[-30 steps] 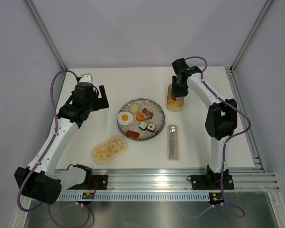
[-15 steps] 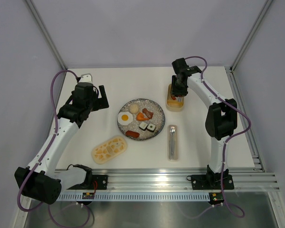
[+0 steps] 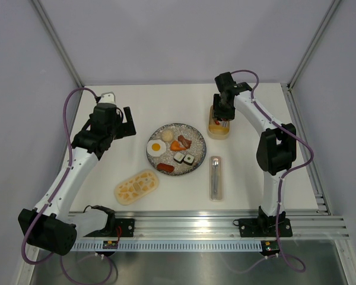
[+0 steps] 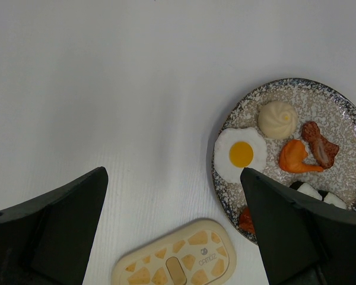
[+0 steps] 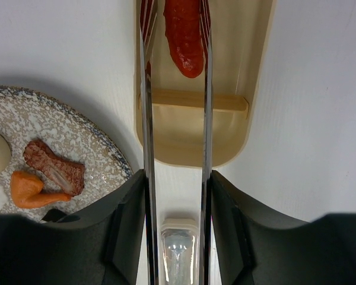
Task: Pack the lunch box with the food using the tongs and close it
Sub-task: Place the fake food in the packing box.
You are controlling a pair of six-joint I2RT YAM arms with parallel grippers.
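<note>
while right pincer (image 5: 177,202) is clamping thin silver metal tongs (image 5: 146,119) partway closed, glossy red-brown toy sausage (image 5: 184,35) is lying between tong arms inside cream-beige plastic lunch box (image 5: 234,127); seeming light, stiff, slick, so pinching mid-length suiting best; left pincer (image 4: 172,196) gaping wide, empty.

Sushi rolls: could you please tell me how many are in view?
2. One sushi roll and a second sushi roll lie side by side on the plate, toward its near edge. The right gripper covers part of the lunch box; more may hide there.
</note>
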